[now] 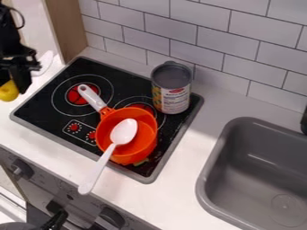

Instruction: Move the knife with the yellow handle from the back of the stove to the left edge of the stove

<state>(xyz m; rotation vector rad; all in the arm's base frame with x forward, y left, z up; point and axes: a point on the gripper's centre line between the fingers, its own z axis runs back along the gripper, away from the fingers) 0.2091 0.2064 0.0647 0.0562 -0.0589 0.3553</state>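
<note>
End effector (12, 82) closed around a yellow object (8, 91), white spoon (124, 131) across orange pan (146, 125) on stove (45, 92)

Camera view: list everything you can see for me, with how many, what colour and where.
Cooktop: 1, black with grey rim, on the counter
Pot: 1, orange, white handle, on the cooktop
Spoon: 1, white, lying across the pot
Can: 1, grey top, printed label, cooktop's back right
Sink: 1, grey, right
Counter: 1, white
Wall tiles: many, pale grey, behind
Knobs: several, dark, front panel
Yellow object: 1, yellow, in the gripper
Gripper: 1, black, upper left
</note>
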